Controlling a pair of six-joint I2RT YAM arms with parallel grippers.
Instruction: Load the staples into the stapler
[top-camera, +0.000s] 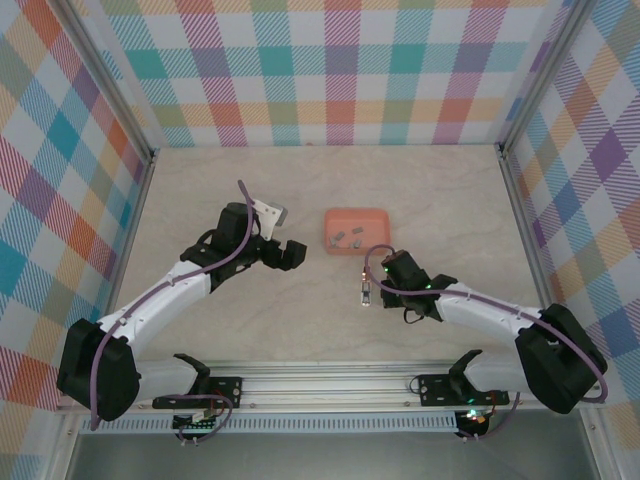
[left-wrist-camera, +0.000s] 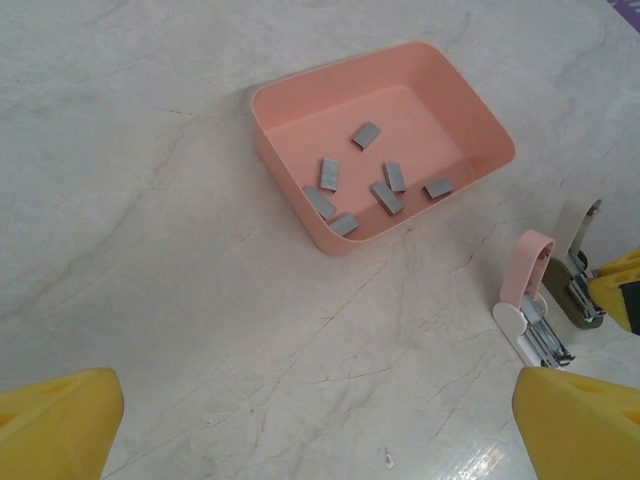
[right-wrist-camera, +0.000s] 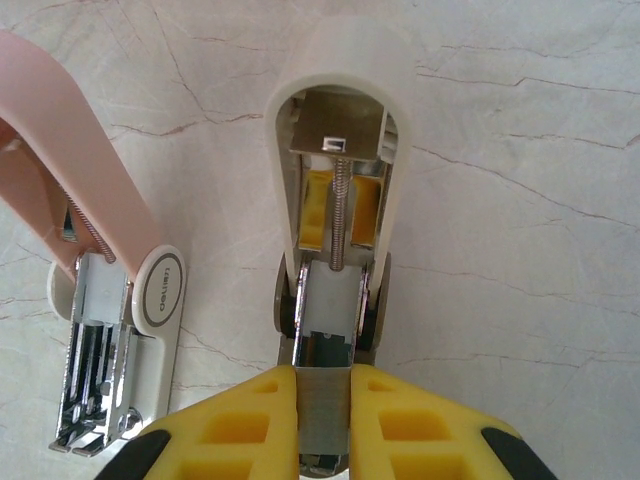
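Close to the arms' bases, the right gripper is clenched on a grey staple strip at the metal end of the stapler, whose white cover stands open with a spring inside. Just beside it, on the left in the right wrist view, is a pink lid with a chrome channel; if the two parts are joined I cannot tell. Further to the left, the left gripper hangs released above the table, its yellow fingers wide apart and holding nothing. Beyond the stapler sits the coral-pink tray, near it but apart. The other staples, about seven grey strips, lie loose on the tray floor, behind its low wall. Bare marble-like surface lies between the left gripper and the tray. At the far end is a checkered wall.
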